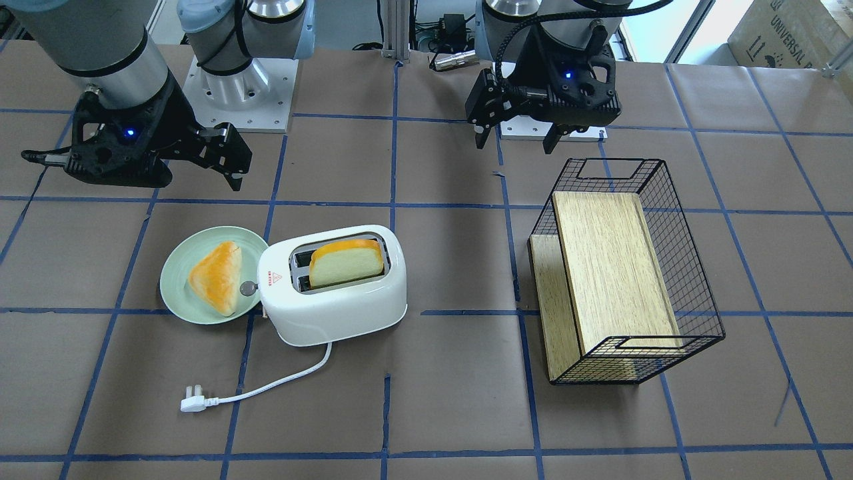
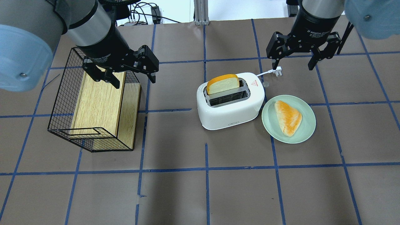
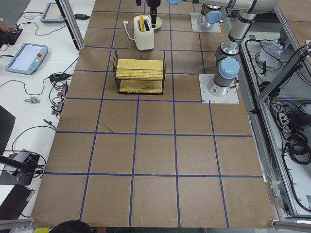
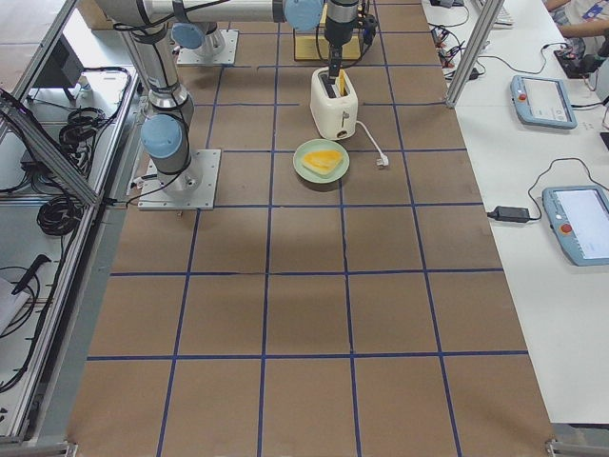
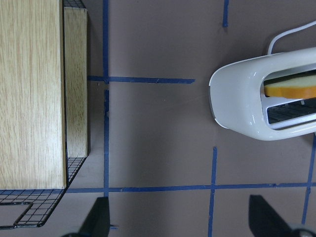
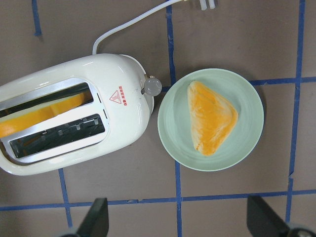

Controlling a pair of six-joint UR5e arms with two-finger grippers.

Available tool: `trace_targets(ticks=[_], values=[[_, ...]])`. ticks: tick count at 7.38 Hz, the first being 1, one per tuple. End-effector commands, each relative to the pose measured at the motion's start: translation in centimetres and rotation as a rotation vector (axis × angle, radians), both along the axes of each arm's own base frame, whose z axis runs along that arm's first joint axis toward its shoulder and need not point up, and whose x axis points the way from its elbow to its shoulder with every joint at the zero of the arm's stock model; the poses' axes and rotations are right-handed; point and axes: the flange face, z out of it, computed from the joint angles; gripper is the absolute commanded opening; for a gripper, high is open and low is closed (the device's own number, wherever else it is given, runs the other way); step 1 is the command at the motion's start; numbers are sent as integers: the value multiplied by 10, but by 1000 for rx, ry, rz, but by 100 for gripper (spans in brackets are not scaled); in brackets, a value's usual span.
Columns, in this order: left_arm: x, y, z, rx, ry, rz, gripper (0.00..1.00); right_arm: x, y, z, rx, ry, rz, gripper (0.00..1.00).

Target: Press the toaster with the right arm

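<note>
1. Table point(image 2: 218, 193): brown, with a blue tape grid. The strip nearest the robot is wide and bare, and there is a bare gap between items 2 and 3.
2. Basket point(image 2: 61, 97): black wire, with wooden boards point(image 2: 97, 103) inside. It sits on the robot's left half and is partly covered overhead by the left arm.
3. Toaster point(image 2: 231, 112): white, near mid-table, between basket and plate. A slice point(image 2: 222, 85) stands in one slot. Its far end is cut off in the right wrist view.
4. Plate point(image 2: 307, 125): pale green, just beside the toaster's knob point(image 6: 152, 86) end. Whether they touch cannot be told. It carries a triangular pastry point(image 2: 288, 117).
5. Right gripper point(image 2: 293, 66): raised clear of the toaster, fingers spread wide, empty.
6. Left gripper point(image 2: 135, 82): over the basket's edge, spread wide, empty.
7. Cord point(image 1: 280, 383) and plug point(image 1: 193, 404): on the operators' side.
</note>
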Motion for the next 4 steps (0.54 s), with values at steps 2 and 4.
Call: trace_targets(ticks=[2,4], values=[[0,0,1,-1,0,0,100,-1,3,-8,16,10,4,100],[0,0,0,0,0,0,100,-1,3,-7,13,9,-4,100]])
